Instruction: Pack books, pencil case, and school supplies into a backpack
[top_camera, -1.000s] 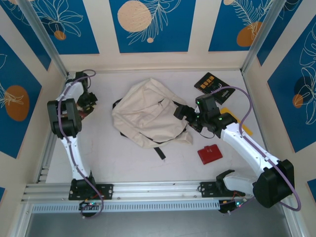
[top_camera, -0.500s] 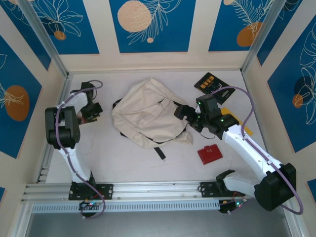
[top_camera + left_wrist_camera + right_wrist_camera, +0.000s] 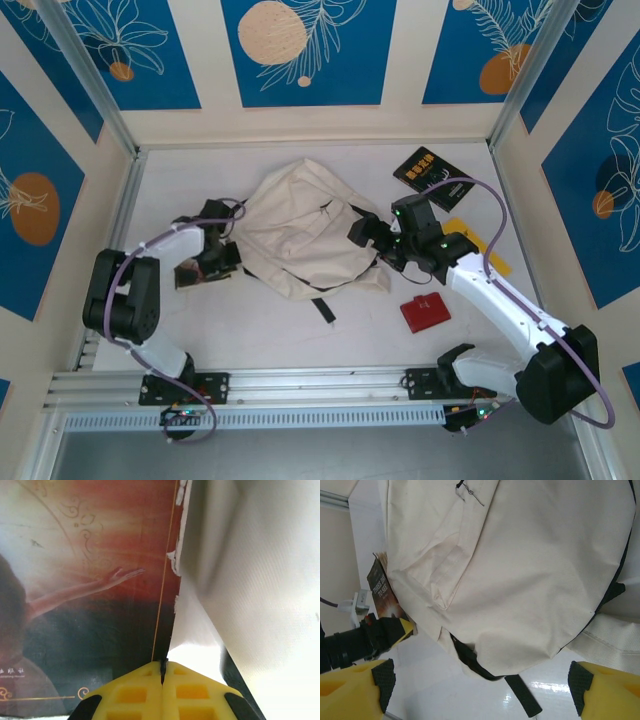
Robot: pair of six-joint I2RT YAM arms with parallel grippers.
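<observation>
- Left claw (image 3: pixel 161 672) clenched on the dark brown book (image 3: pixel 90 580), edge-on, tight against the backpack (image 3: pixel 300 230) on its left side.
- Backpack flat on the table (image 3: pixel 250 320); its inside can't be made out.
- Right claw (image 3: pixel 368 238) gaping wide at the backpack's right edge, gripping nothing.
- Farther right: black book (image 3: pixel 427 167), yellow book (image 3: pixel 478 243) partly under the right arm, small red item (image 3: pixel 425 312).

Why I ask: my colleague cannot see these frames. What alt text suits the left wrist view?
The left arm's yellow fingers are shut on the edge of a thin book with a dark brown photo cover, which shows an outstretched arm. The cream-white fabric backpack sits at the right.
</observation>
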